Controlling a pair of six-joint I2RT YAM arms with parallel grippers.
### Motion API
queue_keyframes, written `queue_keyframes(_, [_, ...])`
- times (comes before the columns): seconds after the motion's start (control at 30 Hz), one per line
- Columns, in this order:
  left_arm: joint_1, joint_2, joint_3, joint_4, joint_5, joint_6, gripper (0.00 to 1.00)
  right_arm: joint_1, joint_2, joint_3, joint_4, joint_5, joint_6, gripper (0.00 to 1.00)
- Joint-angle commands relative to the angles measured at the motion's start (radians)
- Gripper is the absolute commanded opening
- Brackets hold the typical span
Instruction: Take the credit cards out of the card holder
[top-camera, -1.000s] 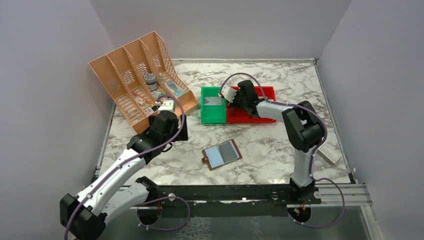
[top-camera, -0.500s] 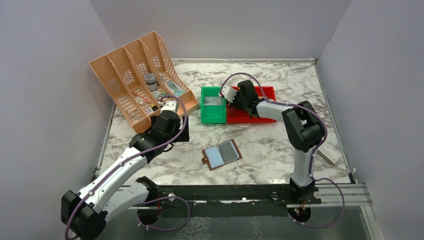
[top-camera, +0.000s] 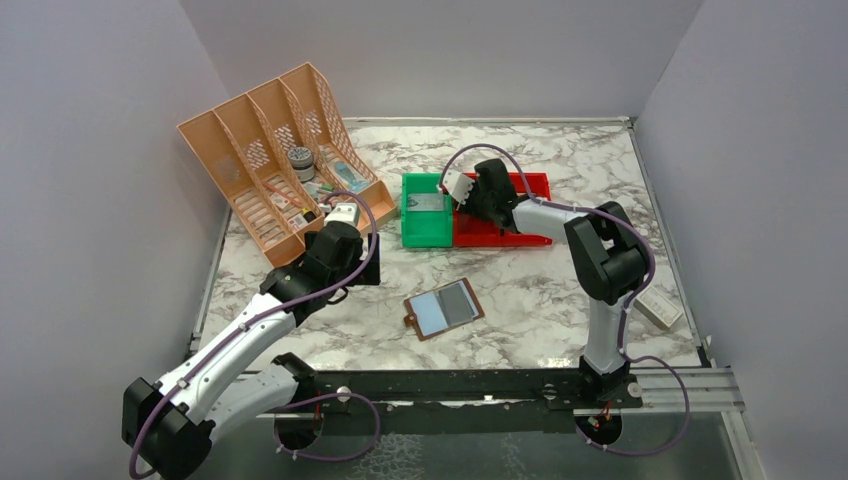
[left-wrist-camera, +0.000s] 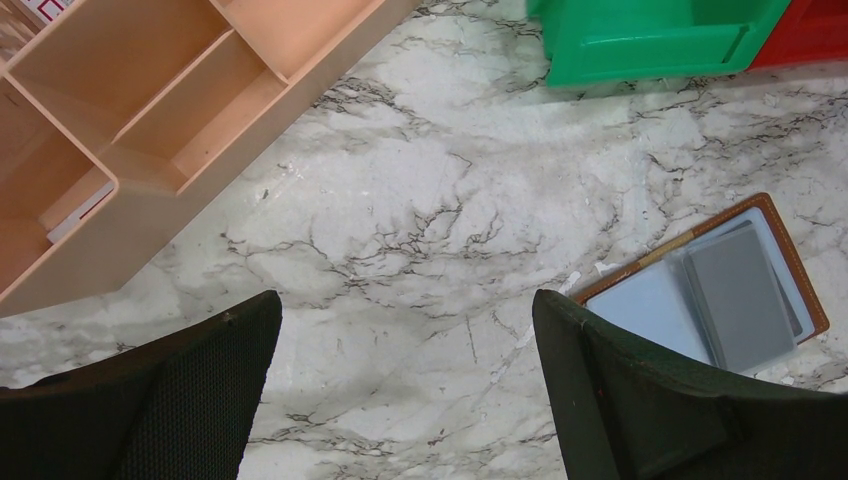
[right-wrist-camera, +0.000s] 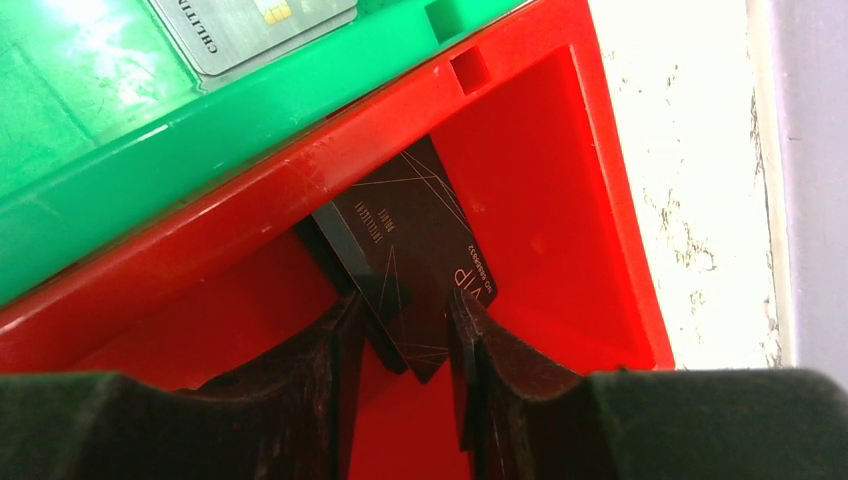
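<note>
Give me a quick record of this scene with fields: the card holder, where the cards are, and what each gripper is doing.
card holder: open flat on the table, between the two arms
grey plastic sleeves: part of the open holder
green bin: silver card inside
red bin: black card inside
left gripper: open, empty, over bare table
right gripper: down in the red bin, fingers either side of the black card; grip unclear
</note>
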Motion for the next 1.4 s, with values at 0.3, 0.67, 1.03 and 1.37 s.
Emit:
queue_keyframes(0.3, [-0.013, -0.011, 0.006, -0.005, 0.013, 0.012, 0.99, 0.006, -0.025, 0.028, -0.026, -0.029, 0.001, 0.46])
queue_keyframes(0.67, [-0.015, -0.017, 0.006, -0.004, 0.012, 0.010, 0.99, 0.004, -0.121, -0.012, 0.100, -0.013, 0.091, 0.46])
queue_keyframes(1.03, [-0.015, -0.034, 0.002, 0.007, 0.013, 0.002, 0.99, 0.004, -0.530, -0.378, 0.353, -0.089, 0.719, 0.49])
queue_keyframes(1.37, [-0.014, -0.088, -0.026, 0.099, 0.104, -0.026, 0.99, 0.006, -0.728, -0.511, -0.017, -0.099, 1.310, 0.44])
